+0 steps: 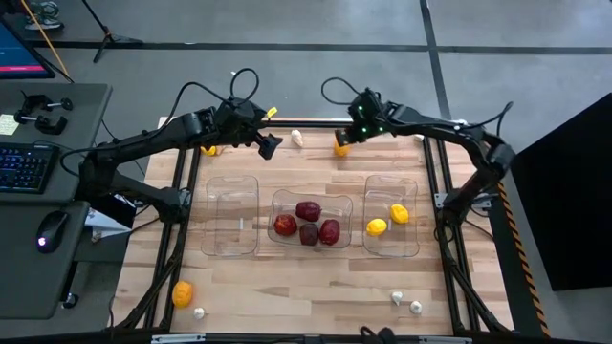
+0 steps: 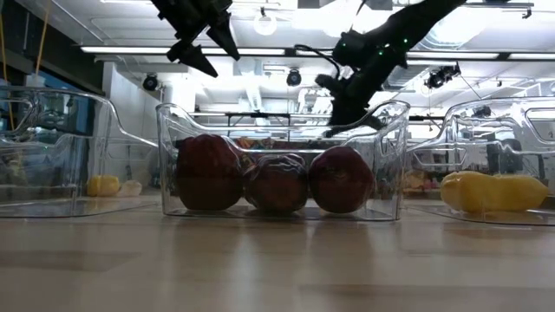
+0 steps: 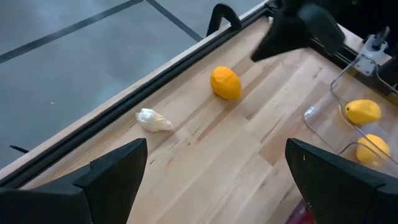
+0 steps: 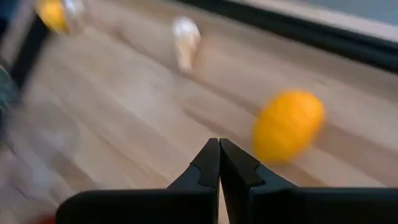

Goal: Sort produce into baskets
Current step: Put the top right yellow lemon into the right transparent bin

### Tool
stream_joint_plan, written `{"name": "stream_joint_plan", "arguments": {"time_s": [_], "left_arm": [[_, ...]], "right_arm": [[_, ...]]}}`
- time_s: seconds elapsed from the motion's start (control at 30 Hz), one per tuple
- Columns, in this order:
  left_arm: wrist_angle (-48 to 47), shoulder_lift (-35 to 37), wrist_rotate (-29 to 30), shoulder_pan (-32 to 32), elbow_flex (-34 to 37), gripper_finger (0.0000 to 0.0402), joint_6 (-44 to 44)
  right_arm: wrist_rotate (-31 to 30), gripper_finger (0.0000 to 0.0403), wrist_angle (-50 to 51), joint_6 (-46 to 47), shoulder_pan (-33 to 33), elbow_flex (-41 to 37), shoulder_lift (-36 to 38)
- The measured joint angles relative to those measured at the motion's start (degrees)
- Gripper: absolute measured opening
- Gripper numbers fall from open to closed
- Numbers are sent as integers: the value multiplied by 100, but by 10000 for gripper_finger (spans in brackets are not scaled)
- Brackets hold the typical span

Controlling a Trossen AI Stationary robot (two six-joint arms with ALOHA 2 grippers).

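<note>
Three clear bins stand in a row. The left bin (image 1: 232, 215) holds nothing. The middle bin (image 1: 308, 218) holds several dark red pieces (image 2: 276, 180). The right bin (image 1: 392, 215) holds two yellow lemons (image 1: 387, 221). An orange lemon (image 1: 341, 148) and a white garlic (image 1: 297, 139) lie on the table near its far edge. My right gripper (image 4: 219, 155) is shut and empty, raised above the table near the orange lemon (image 4: 288, 124) and apart from it. My left gripper (image 3: 216, 149) is wide open and empty, raised above the table left of the garlic (image 3: 154, 120).
A yellow lemon (image 1: 208, 149) lies at the far left by my left arm. An orange lemon (image 1: 182, 293) and a garlic (image 1: 199, 311) lie at the near left. Two garlics (image 1: 405, 302) lie at the near right. A black frame rail (image 3: 186, 56) borders the table's far edge.
</note>
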State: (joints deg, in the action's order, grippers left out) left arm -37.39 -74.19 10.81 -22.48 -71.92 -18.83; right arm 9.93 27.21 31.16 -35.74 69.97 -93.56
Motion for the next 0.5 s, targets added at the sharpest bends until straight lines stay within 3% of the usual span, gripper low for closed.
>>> {"name": "stream_joint_plan", "arguments": {"time_s": [0.13,0.3,0.5], "left_arm": [[0,0,-19,0,-1,369,93],[-4,0,-19,0,-1,369,100],[-4,0,-19,0,0,369,100]], "right_arm": [[-492,0,-637,252,25,2,-78],[-1395,18,-315,305,6,0,-85],[-1704,134,-145,290,12,0,-260]]}}
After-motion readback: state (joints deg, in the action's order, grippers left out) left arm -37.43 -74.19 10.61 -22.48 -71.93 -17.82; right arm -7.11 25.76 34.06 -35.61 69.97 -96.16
